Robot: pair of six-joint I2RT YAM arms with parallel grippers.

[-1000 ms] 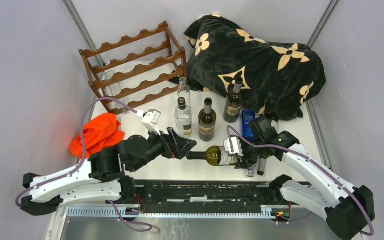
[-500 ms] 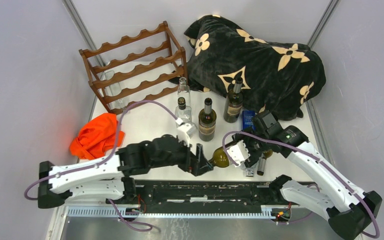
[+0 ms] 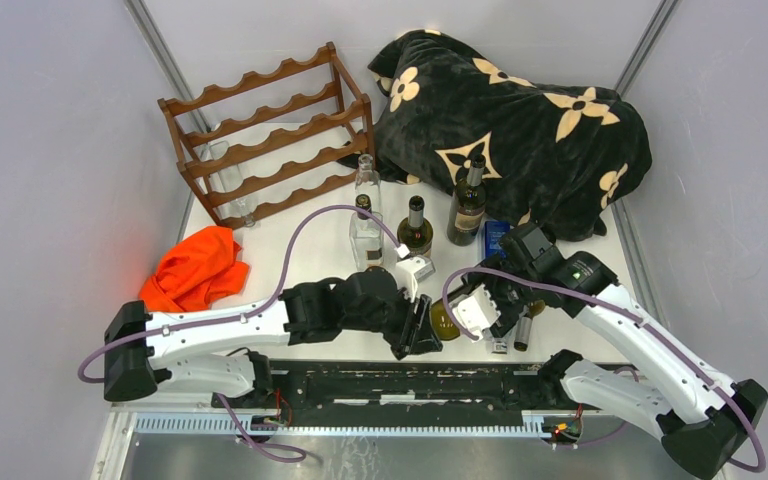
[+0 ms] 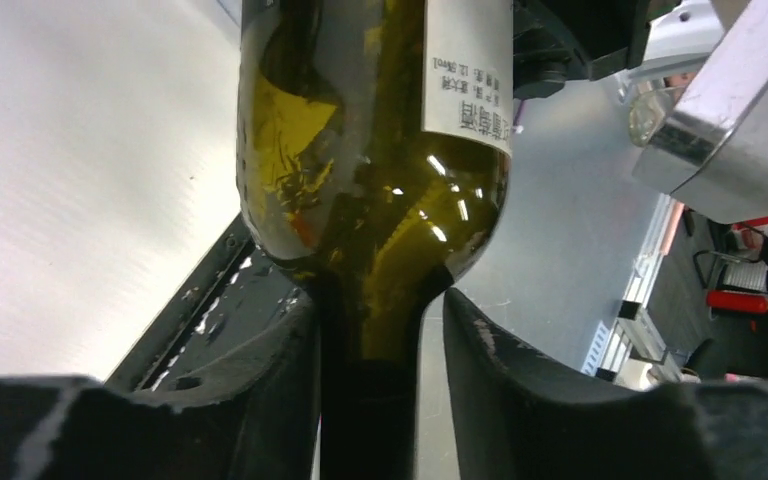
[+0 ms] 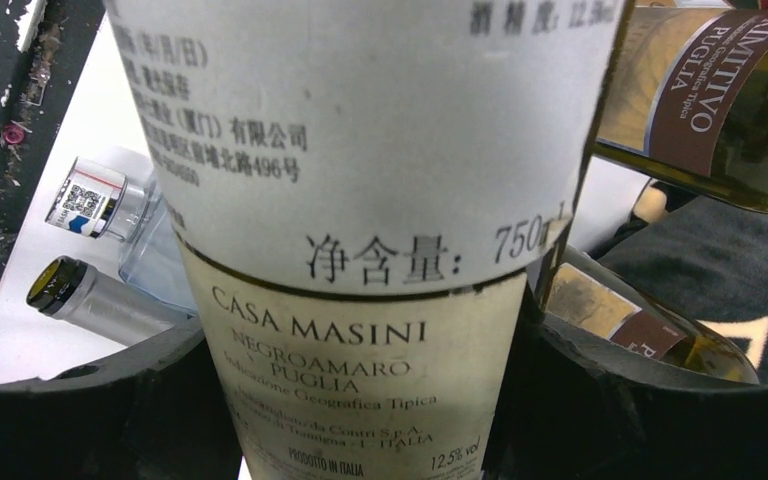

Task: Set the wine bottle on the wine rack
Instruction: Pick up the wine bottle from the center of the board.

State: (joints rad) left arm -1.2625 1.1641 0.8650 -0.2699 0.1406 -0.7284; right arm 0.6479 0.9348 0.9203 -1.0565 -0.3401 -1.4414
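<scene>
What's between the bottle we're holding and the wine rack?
Top view: a clear standing bottle sits on the line from the held bottle to the wine rack, a dark bottle beside it.

Handover pose: the left arm [image 3: 210,328] stretches low and rightward, wrist rolled so the left gripper [image 3: 422,326] meets the right gripper [image 3: 480,305] almost nose to nose. The right arm [image 3: 640,345] bends sharply at the elbow, its forearm reaching inward. The right jaws clamp the wine bottle [image 3: 444,320] around its body. The bottle's neck sits between the left jaws, one finger [image 4: 270,400] against it and a sliver of light beside the other.
</scene>
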